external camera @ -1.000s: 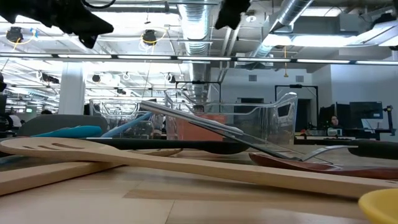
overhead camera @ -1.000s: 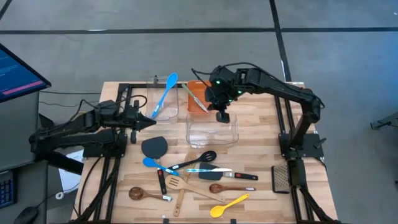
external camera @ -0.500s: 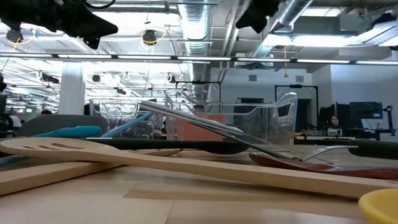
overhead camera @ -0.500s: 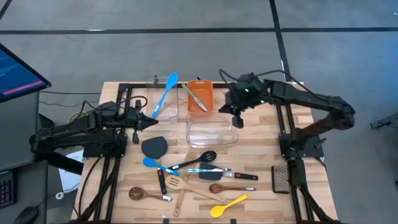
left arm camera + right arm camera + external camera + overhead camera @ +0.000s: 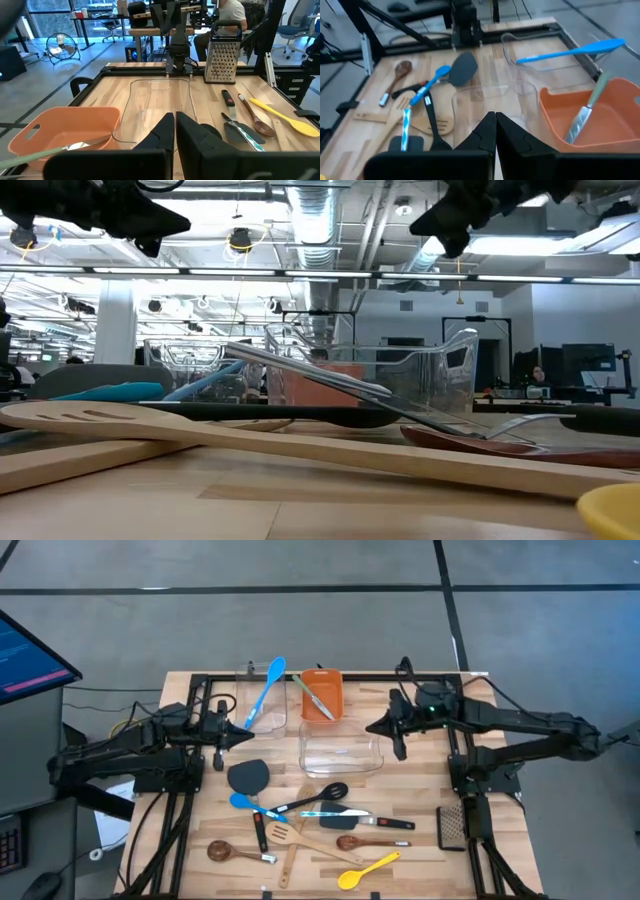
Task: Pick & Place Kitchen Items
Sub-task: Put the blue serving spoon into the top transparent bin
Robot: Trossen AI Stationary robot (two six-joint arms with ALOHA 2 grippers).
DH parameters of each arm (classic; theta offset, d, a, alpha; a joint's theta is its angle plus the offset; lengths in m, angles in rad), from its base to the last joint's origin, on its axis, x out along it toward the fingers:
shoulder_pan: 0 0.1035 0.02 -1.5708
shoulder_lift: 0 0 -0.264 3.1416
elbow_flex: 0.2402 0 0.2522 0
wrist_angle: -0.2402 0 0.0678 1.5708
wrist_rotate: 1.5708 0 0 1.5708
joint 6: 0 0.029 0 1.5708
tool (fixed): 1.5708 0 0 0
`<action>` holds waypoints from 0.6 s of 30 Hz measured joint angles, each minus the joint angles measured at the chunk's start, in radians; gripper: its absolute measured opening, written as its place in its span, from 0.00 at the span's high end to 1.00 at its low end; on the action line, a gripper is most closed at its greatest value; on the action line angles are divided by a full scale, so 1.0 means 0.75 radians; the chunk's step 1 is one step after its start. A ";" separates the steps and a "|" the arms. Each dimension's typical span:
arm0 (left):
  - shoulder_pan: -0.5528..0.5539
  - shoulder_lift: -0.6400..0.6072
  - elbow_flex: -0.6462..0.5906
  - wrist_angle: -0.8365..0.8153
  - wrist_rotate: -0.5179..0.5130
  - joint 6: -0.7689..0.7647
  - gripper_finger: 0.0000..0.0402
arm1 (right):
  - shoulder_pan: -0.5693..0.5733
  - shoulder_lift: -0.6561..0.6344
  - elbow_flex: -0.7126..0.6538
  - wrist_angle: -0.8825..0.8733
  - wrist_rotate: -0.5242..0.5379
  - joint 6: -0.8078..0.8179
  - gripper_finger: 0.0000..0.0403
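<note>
Seen from above, a wooden counter (image 5: 420,840) holds most utensils (image 5: 310,825) in a loose pile at the front. Two look placed: a blue spoon (image 5: 265,692) leaning in a clear tub (image 5: 262,712), and a knife (image 5: 317,700) in the orange bin (image 5: 322,695). The larger clear tub (image 5: 340,748) is empty. Both arms hover with nothing held: left gripper (image 5: 240,732) and right gripper (image 5: 384,727), fingers clenched. Judging by this, most sorting remains.

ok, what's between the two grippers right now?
High view: between the left gripper and the right gripper sit a clear tub holding a blue spoon, the orange bin, and another empty clear tub.
</note>
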 joint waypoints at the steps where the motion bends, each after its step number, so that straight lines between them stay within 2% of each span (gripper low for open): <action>1: 0.000 0.000 0.000 0.001 0.000 0.000 1.00 | 0.009 -0.019 -0.029 0.028 0.000 0.008 1.00; 9: 0.000 0.000 0.000 0.003 0.000 -0.001 1.00 | 0.104 -0.094 -0.189 0.238 0.003 0.024 1.00; 18: 0.000 0.001 0.000 0.008 0.000 -0.001 1.00 | 0.217 -0.039 -0.255 0.322 0.009 0.057 1.00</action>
